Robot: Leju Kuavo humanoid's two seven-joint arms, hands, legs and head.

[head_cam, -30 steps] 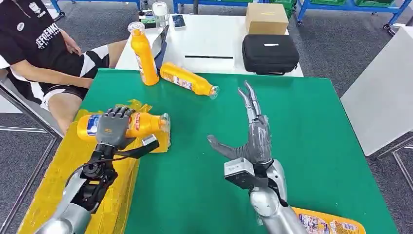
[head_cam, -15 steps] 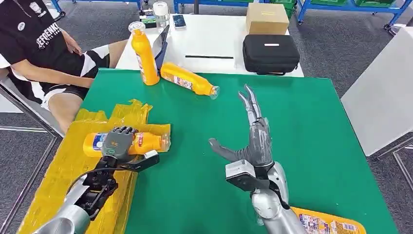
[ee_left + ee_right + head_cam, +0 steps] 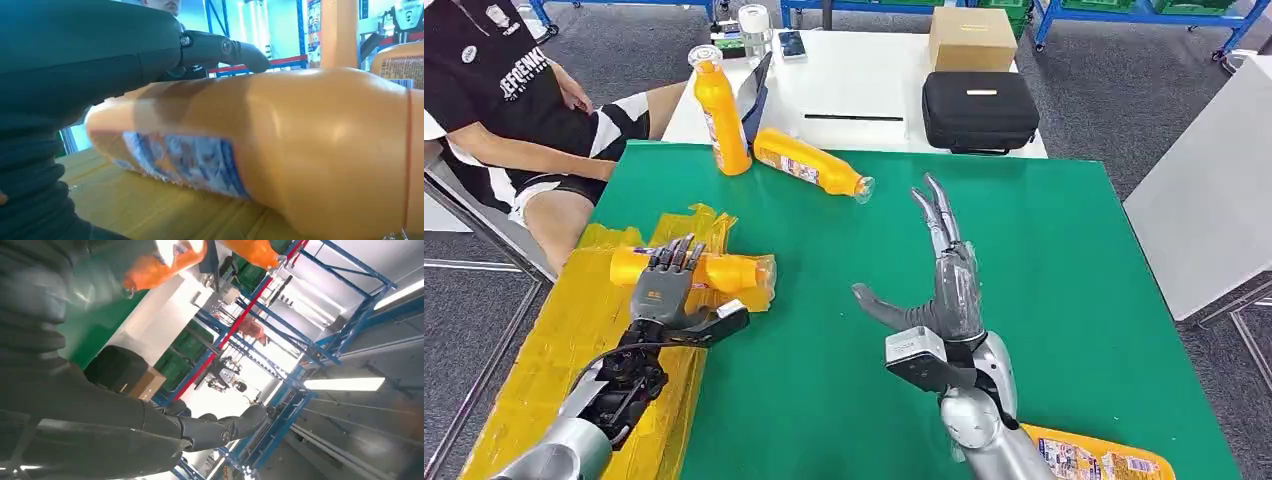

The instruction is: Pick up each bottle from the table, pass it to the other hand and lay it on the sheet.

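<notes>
lying on its side on the yellow sheet [image 3: 554, 350], an orange bottle [image 3: 724, 270] rests at the left of the green bench [image 3: 1064, 300], cap toward the bench middle. left robot hand [image 3: 664, 285] sits over the bottle's labelled body, fingers spread and straightened, released, not gripping; left wrist view shows the bottle [image 3: 280, 150] flat on the sheet under the palm. right robot hand [image 3: 944, 270] hovers above mid-bench, fingers extended and apart, thumb out to the side, holding nothing. far edge: one upright bottle [image 3: 720, 110], a second lying bottle [image 3: 809, 163] beside it. another bottle [image 3: 1094, 462] at the near right corner. seated person [image 3: 504, 100] at far left.
</notes>
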